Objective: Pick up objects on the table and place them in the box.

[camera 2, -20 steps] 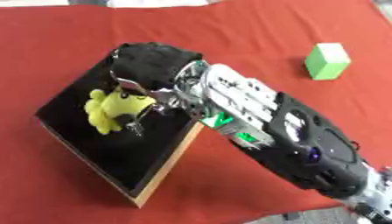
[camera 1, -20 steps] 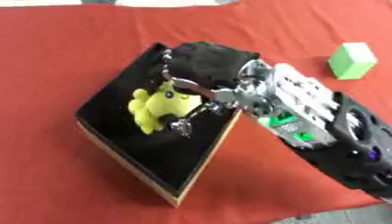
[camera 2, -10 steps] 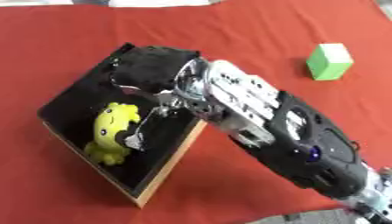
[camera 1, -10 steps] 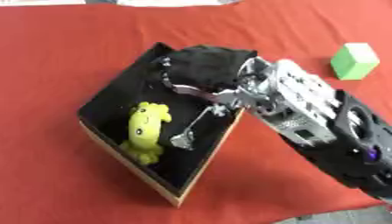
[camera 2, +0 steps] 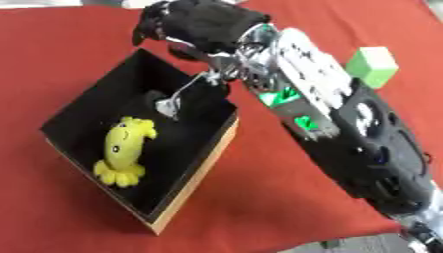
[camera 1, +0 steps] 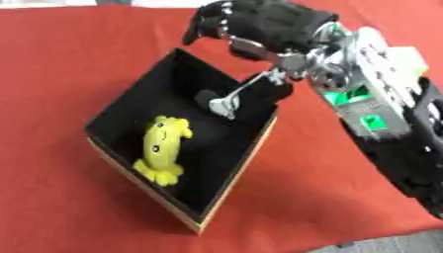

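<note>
The robot's right hand (camera 1: 259, 24) hung above the far corner of the box (camera 1: 234, 180), its black-gloved back turned to the camera. The fingers (camera 1: 206, 25) were bent downward at the hand's left edge, and nothing was between them; the thumb (camera 1: 232, 101), a thin silver part, reached down into the box and touched none of its contents that could be seen. The hand held nothing. Behind it the right arm (camera 2: 346, 118) ran back toward the lower right corner, silver and white near the wrist with green marks, black farther down.

Below the hand, the box sat askew on the red tablecloth (camera 1: 61, 64), one corner pointing toward the camera. It had a black lining and a pale wooden edge along its near right side. A yellow soft toy (camera 1: 162, 155) lay inside on the floor of the box, in the near left part, stretched out lengthwise with a small face drawn on its upper end and stubby legs at its lower end. It lay well apart from the thumb.

Out past the arm, a green block (camera 2: 372, 66) stood on the cloth to the right of the wrist, well apart from the box and half hidden by the arm in the left eye view.

The left hand showed in neither view.
</note>
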Robot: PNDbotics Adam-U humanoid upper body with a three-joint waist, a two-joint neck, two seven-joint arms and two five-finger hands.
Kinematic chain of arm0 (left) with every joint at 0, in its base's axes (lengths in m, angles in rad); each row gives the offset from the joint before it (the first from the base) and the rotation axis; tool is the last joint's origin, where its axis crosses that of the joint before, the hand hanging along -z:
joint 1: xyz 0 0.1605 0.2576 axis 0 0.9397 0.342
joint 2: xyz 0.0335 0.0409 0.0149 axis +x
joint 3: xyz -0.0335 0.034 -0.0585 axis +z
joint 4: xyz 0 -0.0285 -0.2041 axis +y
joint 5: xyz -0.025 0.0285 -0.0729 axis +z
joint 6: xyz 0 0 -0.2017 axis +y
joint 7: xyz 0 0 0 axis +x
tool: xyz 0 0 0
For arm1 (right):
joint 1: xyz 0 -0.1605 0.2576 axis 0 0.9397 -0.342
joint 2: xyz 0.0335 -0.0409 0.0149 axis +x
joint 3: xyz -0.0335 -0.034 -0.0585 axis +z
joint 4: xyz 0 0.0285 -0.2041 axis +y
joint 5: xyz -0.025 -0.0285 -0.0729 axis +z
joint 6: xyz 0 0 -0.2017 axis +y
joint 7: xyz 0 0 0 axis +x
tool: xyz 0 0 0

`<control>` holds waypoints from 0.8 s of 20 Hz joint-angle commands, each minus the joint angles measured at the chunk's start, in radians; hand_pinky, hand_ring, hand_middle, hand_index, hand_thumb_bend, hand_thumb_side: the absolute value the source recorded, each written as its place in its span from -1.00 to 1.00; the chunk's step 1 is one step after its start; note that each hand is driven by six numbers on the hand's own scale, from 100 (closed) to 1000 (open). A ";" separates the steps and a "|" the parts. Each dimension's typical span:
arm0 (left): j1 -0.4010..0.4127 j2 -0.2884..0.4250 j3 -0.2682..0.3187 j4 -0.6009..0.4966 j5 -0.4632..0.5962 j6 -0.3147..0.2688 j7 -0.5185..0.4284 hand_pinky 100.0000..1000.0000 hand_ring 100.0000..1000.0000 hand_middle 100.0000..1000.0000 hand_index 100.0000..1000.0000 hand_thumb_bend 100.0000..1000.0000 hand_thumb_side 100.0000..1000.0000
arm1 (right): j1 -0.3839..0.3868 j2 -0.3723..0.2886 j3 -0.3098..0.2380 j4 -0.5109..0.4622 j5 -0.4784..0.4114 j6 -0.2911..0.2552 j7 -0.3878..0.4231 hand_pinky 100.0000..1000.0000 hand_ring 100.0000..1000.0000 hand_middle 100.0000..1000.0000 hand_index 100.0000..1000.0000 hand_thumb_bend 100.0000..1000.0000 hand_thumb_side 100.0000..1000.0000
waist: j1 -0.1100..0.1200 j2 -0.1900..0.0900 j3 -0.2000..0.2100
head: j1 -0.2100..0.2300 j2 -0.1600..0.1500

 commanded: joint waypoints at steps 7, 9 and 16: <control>0.001 0.036 0.020 -0.015 -0.013 0.001 0.014 -0.04 0.64 0.32 0.56 -1.00 -0.23 | 0.172 -0.248 -0.236 -0.016 0.080 0.125 -0.105 0.68 0.80 0.70 0.78 -0.38 -0.27 | 0.012 -0.007 -0.020 | 0.024 -0.006; 0.001 0.038 0.021 -0.015 -0.015 0.001 0.015 -0.04 0.64 0.32 0.56 -1.00 -0.23 | 0.221 -0.297 -0.285 -0.016 0.088 0.155 -0.102 0.68 0.80 0.70 0.78 -0.38 -0.27 | 0.015 -0.004 -0.022 | 0.023 -0.009; 0.004 0.042 0.024 -0.015 -0.019 0.003 0.018 -0.04 0.64 0.32 0.56 -1.00 -0.22 | 0.389 -0.458 -0.409 -0.002 0.038 0.259 -0.031 0.71 0.86 0.72 0.84 -0.26 -0.17 | 0.019 0.003 -0.043 | 0.033 -0.017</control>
